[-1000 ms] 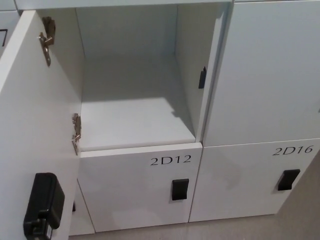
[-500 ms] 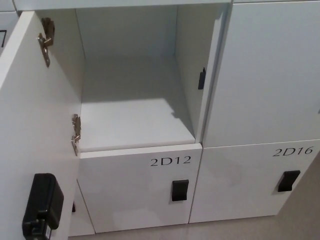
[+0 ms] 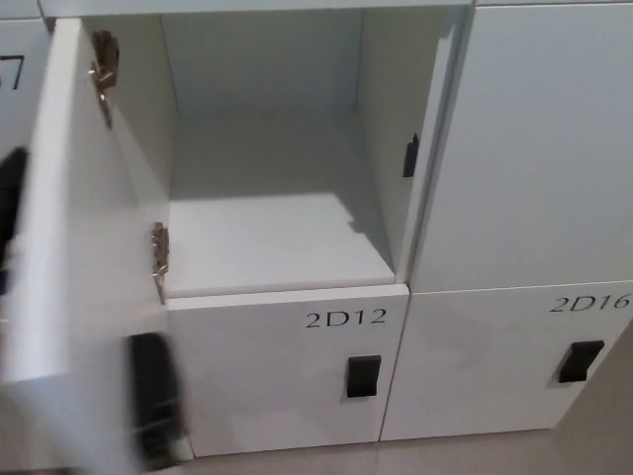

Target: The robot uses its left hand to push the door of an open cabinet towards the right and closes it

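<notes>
Your left hand (image 3: 10, 198) showed as a dark blur behind the open cabinet door (image 3: 84, 257); its grip couldn't be told.

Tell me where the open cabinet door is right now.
In the head view the open door stands at the picture's left, hung on two brass hinges beside the empty compartment, above the drawer marked 2D12. Its black latch shows blurred, low on the door.
</notes>
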